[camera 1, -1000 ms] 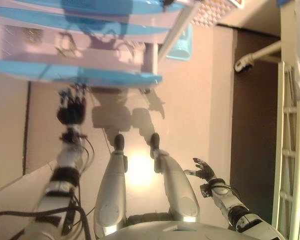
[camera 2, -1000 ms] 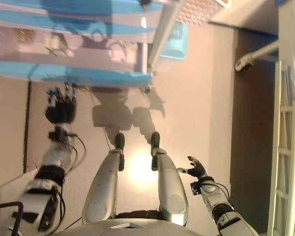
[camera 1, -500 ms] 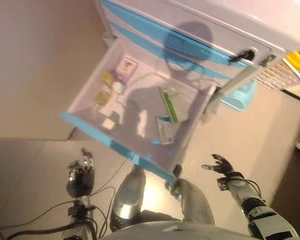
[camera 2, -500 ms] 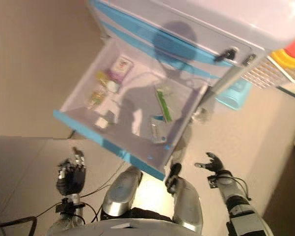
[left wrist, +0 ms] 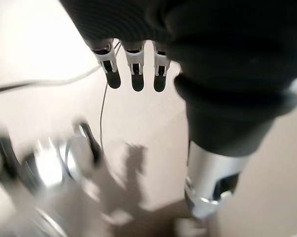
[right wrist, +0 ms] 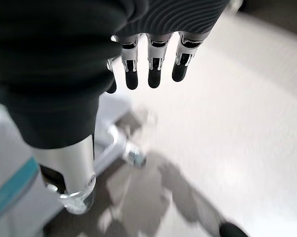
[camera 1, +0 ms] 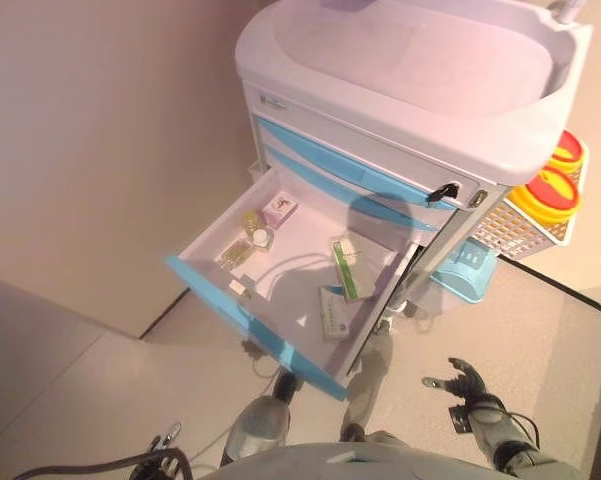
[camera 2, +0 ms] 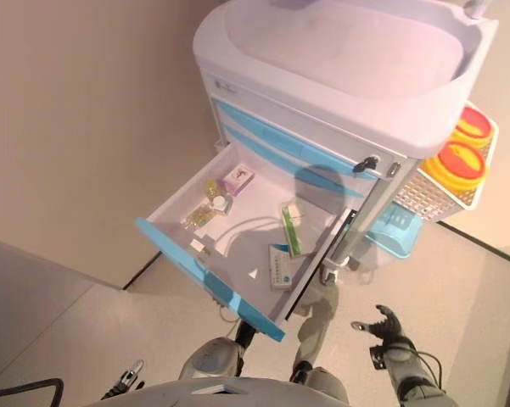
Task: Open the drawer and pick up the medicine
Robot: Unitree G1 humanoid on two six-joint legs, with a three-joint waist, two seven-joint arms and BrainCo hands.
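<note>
Nearest, both hands hang low with fingers straight and empty — the right hand (camera 2: 383, 326) by the cart's foot, the left hand (left wrist: 133, 69) clear only in its wrist view. Beyond, the drawer (camera 1: 242, 310) stands open, medicine boxes (camera 1: 345, 270) on its floor. Reach in from above, clearing the blue front. Which packet is meant — unclear.

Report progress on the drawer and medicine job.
Done: the drawer of the cart is pulled out, with medicine boxes and small packets lying inside. In hand: nothing; the right hand hangs open low beside the cart, the left hand is open over the floor. Left: reach in and pick up a medicine.
</note>
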